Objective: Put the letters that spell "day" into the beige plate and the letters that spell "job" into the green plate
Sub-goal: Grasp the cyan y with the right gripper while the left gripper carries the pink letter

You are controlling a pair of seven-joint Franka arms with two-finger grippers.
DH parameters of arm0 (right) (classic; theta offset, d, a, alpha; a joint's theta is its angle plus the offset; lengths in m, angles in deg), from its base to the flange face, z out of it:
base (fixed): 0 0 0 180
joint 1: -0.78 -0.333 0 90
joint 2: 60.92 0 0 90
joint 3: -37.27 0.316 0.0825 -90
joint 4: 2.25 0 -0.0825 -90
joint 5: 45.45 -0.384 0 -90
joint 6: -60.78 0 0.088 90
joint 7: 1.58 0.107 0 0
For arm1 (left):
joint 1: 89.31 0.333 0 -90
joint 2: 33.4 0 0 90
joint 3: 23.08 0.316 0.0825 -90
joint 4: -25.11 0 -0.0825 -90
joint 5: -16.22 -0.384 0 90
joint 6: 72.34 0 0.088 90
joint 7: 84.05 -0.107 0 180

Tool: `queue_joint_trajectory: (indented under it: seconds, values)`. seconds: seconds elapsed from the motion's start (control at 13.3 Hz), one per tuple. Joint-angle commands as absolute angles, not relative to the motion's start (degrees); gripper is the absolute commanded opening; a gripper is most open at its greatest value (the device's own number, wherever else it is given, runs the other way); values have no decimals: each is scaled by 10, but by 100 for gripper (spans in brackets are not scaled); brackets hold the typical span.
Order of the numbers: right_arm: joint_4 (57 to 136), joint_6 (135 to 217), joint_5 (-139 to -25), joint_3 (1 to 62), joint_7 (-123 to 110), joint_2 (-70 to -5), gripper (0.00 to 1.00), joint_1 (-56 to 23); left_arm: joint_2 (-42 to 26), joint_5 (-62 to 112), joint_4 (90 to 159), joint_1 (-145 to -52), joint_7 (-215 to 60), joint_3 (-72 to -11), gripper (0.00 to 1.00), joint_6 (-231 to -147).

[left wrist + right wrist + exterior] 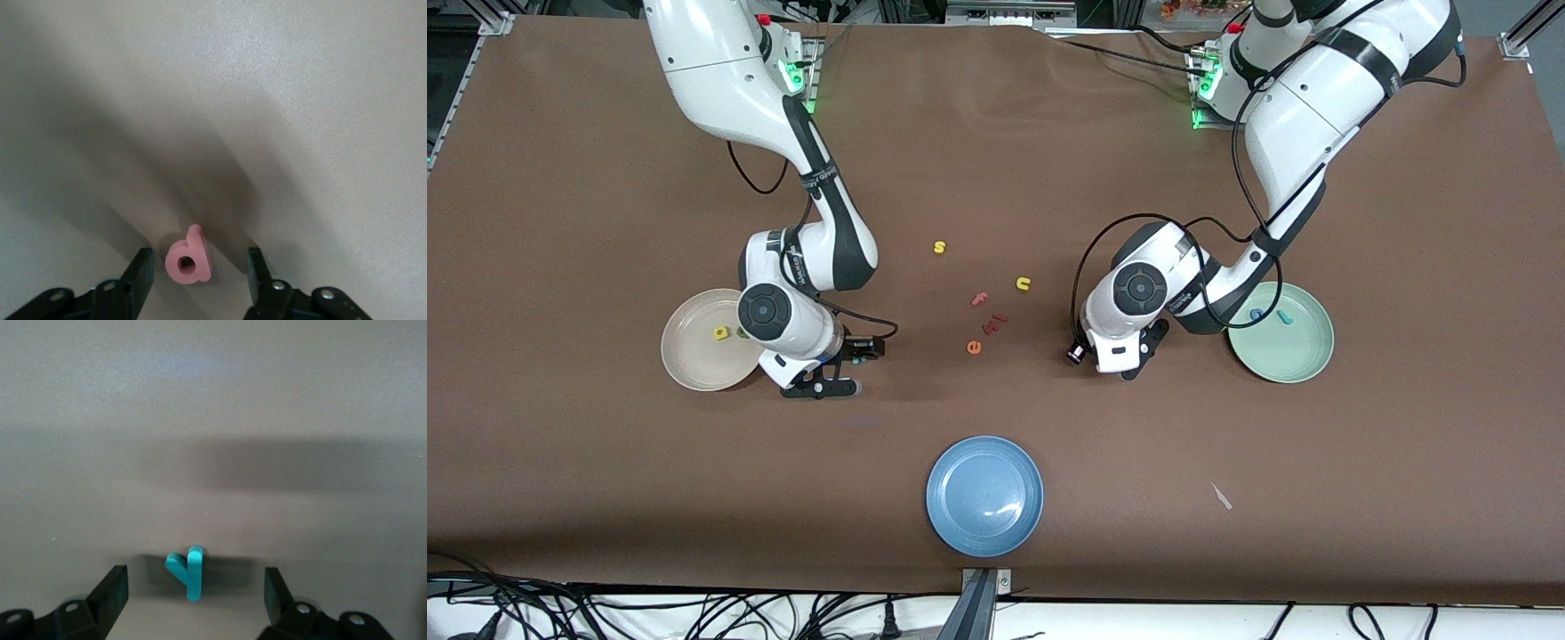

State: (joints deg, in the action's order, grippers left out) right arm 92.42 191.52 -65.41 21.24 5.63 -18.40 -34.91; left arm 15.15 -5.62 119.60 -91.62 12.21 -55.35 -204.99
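Both grippers low over the table, each straddling one foam letter

Our left gripper has its jaws fairly narrow around the pink "d" without touching it, beside the green plate, which holds the blue "o" and teal "j"; our right gripper stands wide around the teal "y", beside the beige plate, which holds the yellow "a" and green "d"

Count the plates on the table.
3: round cream-beige plate toward the right arm's end, round mint-green plate toward the left arm's end, round blue plate nearest the front camera. None seem hidden.
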Motion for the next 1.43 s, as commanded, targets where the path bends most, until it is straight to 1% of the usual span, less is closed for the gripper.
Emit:
queue_joint_trajectory:
  seconds: [0.0, 0.08, 0.23, 0.3, 0.38, 0.45, 0.53, 0.6, 0.83, 0.98, 1.13, 1.21, 1.28, 1.36]
  values:
    - [908, 1916, -663, 214, 61, -172, 75, -347, 157, -47, 1190, -922, 118, -548, 40, -2041]
    - [908, 1916, -662, 214, 59, -171, 69, -347, 157, -48, 1190, -922, 117, -548, 31, -2039]
    - [908, 1916, -661, 214, 58, -171, 53, -348, 156, -50, 1190, -919, 114, -548, 10, -2036]
    - [908, 1916, -661, 214, 58, -169, 48, -348, 156, -51, 1189, -916, 114, -548, 3, -2036]
    - [908, 1916, -661, 214, 59, -168, 46, -348, 151, -51, 1186, -912, 105, -549, 0, -2034]
    - [909, 1919, -662, 215, 59, -168, 44, -348, 145, -48, 1187, -903, 83, -551, 0, -2027]
    - [909, 1921, -663, 216, 61, -168, 42, -352, 138, -47, 1184, -890, 67, -556, 0, -2002]
    - [909, 1920, -664, 216, 61, -168, 38, -353, 129, -46, 1182, -867, 51, -576, 0, -1966]
    - [909, 1920, -665, 216, 61, -168, 25, -353, 106, -47, 1184, -729, -33, -694, 0, -1842]
    - [908, 1920, -666, 216, 62, -168, 20, -353, 100, -50, 1186, -647, -103, -747, 0, -1761]
    - [908, 1920, -667, 216, 62, -168, 11, -353, 87, -51, 1192, -582, -177, -762, 0, -1713]
    - [908, 1920, -667, 216, 62, -168, 8, -353, 83, -55, 1194, -562, -213, -761, 0, -1703]
    - [908, 1920, -667, 216, 62, -168, 3, -353, 83, -60, 1197, -543, -243, -756, 0, -1700]
    - [908, 1920, -666, 216, 59, -169, 2, -353, 84, -70, 1202, -523, -273, -754, 0, -1700]
